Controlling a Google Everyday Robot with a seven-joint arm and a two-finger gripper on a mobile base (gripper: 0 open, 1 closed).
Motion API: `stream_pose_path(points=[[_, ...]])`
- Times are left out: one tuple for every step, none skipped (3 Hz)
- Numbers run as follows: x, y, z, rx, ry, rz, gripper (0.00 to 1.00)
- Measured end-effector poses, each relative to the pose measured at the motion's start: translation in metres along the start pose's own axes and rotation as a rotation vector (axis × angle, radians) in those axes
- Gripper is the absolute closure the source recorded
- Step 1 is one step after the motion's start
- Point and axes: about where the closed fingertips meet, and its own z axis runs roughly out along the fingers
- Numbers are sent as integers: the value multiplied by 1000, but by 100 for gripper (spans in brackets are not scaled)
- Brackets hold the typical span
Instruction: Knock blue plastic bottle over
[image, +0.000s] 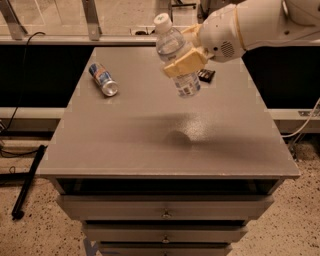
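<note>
The blue plastic bottle (176, 57) is clear, with a white cap and a white-and-blue label. It hangs tilted in the air above the grey table (150, 135), cap up and to the left. My gripper (186, 59) is shut on the bottle's middle, with a tan finger (184, 64) across its front. The white arm reaches in from the upper right. The bottle's shadow lies on the tabletop below it.
A blue-and-silver can (103, 79) lies on its side at the table's back left. A small black packet (206, 75) lies at the back, partly behind the bottle. Drawers run under the table's front edge. A black cable lies on the floor at left.
</note>
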Motion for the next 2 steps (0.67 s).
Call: stream_pose_path(points=[[15,-2,-1,-22,210,-181,100],[44,6,16,-68,404,-278,100]])
